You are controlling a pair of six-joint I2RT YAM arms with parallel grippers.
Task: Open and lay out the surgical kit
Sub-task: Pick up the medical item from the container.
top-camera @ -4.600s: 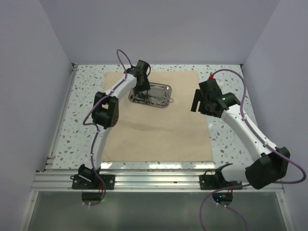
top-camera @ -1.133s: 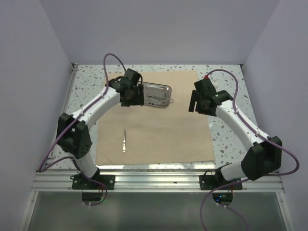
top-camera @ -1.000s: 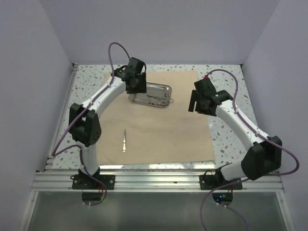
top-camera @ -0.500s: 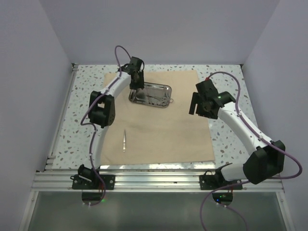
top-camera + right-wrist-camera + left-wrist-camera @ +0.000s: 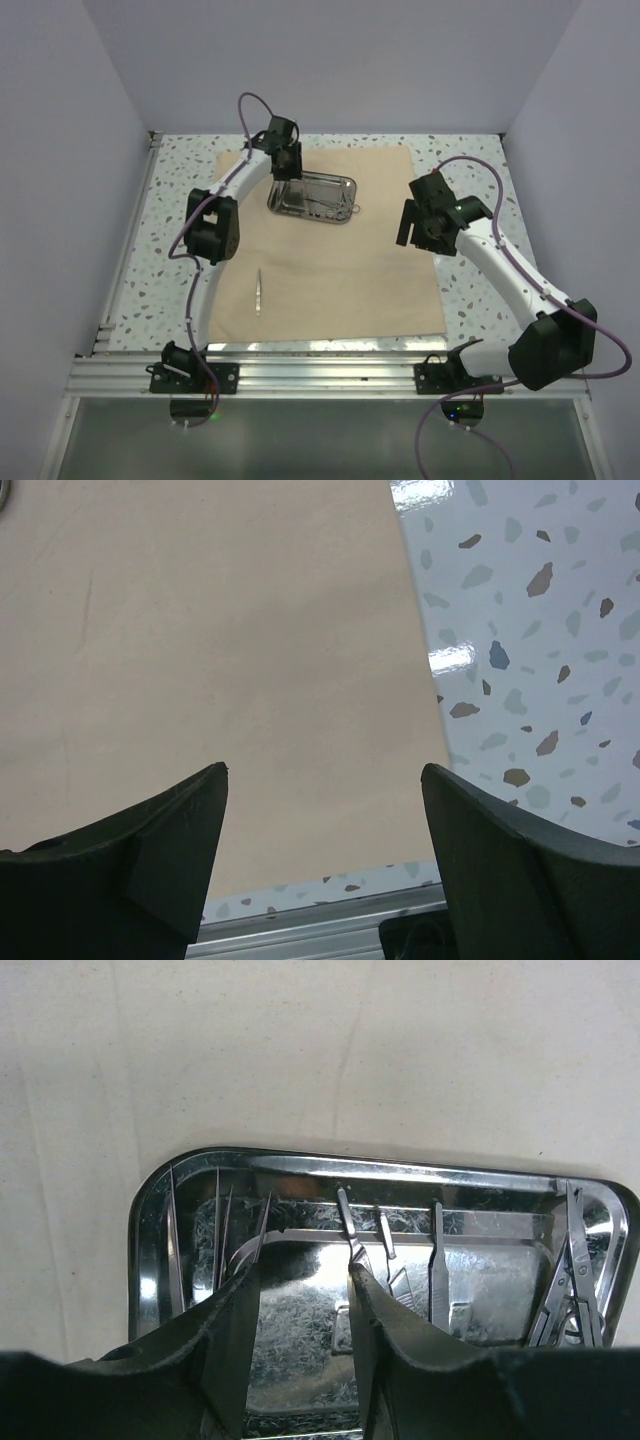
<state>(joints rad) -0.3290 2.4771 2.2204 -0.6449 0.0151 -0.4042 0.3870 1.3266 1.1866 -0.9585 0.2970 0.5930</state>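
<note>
**A:** Left wrist view: how does the left gripper stand to the steel tray?

**B:** Jaws parted, empty, over bare tray floor toward its left end. A slim silver instrument lies just right of the gap, long axis pointing away from the camera.

**A:** And the right gripper?

**B:** Spread open, holding nothing, over the cloth wrap's right edge, well apart from the tray. The left arm is nearer. One pair of tweezers lies on the wrap
</note>
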